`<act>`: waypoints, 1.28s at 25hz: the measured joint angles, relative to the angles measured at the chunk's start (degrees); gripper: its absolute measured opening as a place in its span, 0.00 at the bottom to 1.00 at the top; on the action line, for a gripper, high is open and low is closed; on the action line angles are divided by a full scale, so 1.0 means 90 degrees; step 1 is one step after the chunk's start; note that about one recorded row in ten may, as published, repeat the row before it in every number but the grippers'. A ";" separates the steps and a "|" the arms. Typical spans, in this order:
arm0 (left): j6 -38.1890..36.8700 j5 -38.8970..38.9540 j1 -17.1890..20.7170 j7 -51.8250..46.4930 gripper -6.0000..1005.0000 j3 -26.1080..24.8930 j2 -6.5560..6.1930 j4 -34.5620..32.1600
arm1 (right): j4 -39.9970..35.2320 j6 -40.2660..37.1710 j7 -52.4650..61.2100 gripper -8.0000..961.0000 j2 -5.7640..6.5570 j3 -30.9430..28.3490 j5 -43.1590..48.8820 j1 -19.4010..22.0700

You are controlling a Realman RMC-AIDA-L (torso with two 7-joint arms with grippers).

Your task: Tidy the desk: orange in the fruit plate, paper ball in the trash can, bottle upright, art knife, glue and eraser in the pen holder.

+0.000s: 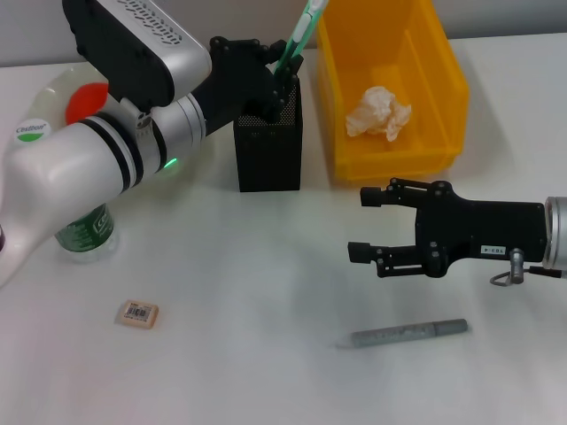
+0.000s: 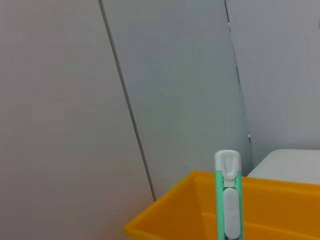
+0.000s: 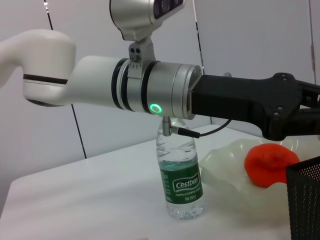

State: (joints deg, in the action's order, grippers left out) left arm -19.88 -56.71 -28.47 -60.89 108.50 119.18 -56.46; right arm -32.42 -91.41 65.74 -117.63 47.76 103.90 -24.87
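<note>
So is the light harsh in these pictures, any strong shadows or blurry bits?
Head view: soft, even light, only a faint shadow under the right gripper; the left arm near the lens looks oversized. Right wrist view: the bottle is sharp. Left wrist view: the green knife and yellow bin look slightly soft.

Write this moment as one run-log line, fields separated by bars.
left gripper: holds green art knife in black mesh pen holder | right gripper: open, empty | beige eraser, grey glue stick: on table
</note>
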 joint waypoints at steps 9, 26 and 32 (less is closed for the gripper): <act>-0.0123 0.0400 -0.0098 0.0173 0.20 -0.0017 0.0000 0.0206 | 0.0000 -0.0002 0.0000 0.88 -0.0006 0.0005 0.0055 0.0000; -0.1001 -0.0736 0.0461 -0.0955 0.61 -0.0173 -0.0173 -0.0932 | -0.0029 -0.0059 0.0079 0.88 0.0013 -0.0010 0.0077 -0.0010; -0.1551 -0.3050 0.0566 -0.3197 0.79 -0.0483 -0.0249 -0.1804 | -0.0062 -0.0069 0.0154 0.88 0.0029 -0.0033 0.0078 -0.0009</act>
State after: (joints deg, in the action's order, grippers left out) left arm -33.84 -84.16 -23.38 -89.66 104.15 116.94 -72.69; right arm -32.98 -92.02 67.13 -117.36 47.46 104.60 -24.96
